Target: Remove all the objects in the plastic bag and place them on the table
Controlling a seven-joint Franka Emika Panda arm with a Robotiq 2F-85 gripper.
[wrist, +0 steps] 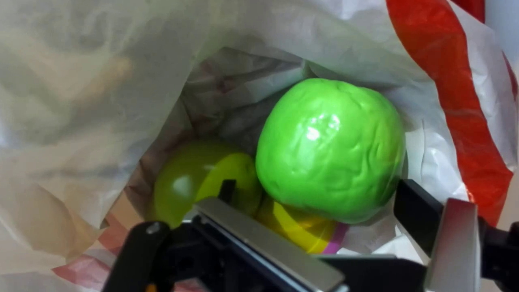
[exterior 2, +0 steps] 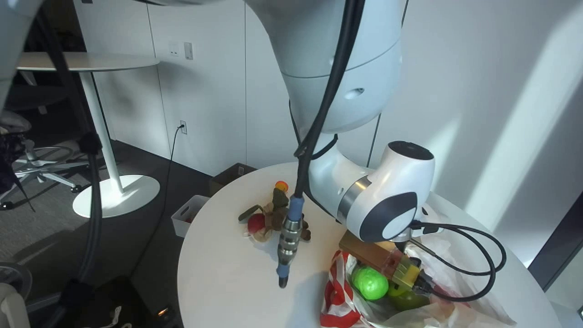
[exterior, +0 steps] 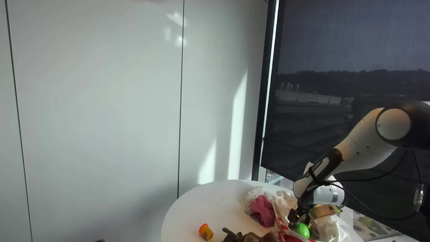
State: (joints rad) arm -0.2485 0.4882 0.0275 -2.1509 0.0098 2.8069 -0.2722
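The arm [exterior: 362,148] has white, rounded links [exterior 2: 303,50] with fine seams [exterior 2: 309,78]; a round white cap [exterior: 393,124] sits on a dark joint housing [exterior: 420,122]. A silver ring [exterior 2: 354,199] encircles the white wrist section [exterior 2: 391,187]. External cables [exterior 2: 325,109] are black — metal connector [exterior 2: 290,239], blue sleeves [exterior 2: 296,208]. Pincer [wrist: 318,192]: black linkages [wrist: 182,259] — silver finger plates [wrist: 267,243].

In both exterior views: white panelled wall [exterior: 97,101] with sunlight patches [exterior: 238,134] on it; in an exterior view a dark screened window [exterior: 336,40] sits next to it, low buildings [exterior: 310,98] and a hill line [exterior: 352,79] showing through. In an exterior view, wall also has two small plates [exterior 2: 188,50] plus an outlet [exterior 2: 184,130], black cord [exterior 2: 169,166] plugged in and hanging to the dark floor [exterior 2: 182,184]. Same view: pedestal table [exterior 2: 109,61], office chair [exterior 2: 33,160] cut off by frame edge, dark box [exterior 2: 230,176] and white bin [exterior 2: 180,223] near each other, both partly hidden.
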